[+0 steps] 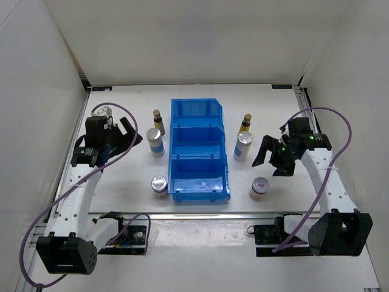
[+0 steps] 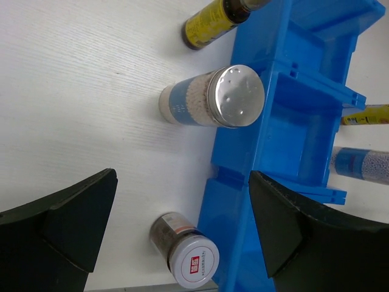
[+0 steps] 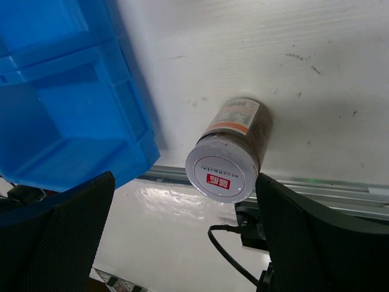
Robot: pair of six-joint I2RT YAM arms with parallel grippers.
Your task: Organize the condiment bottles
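Six condiment bottles stand beside the blue bin (image 1: 200, 196), three on each side. On the left are a dark-brown bottle (image 1: 157, 117), a white-blue cylinder (image 1: 155, 142) and a squat jar (image 1: 159, 185). On the right are a dark-brown bottle (image 1: 246, 122), a white-blue cylinder (image 1: 243, 146) and a squat jar (image 1: 259, 187). My left gripper (image 1: 130, 135) is open and empty, left of the left cylinder. Its wrist view shows the cylinder (image 2: 213, 100), the jar (image 2: 182, 249) and the brown bottle (image 2: 213, 21). My right gripper (image 1: 270, 159) is open and empty above the right squat jar (image 3: 228, 155).
The bin's three compartments look empty; it shows in the left wrist view (image 2: 237, 201) and the right wrist view (image 3: 61, 140). White walls enclose the table on three sides. A metal rail (image 1: 243, 214) and cables run along the near edge.
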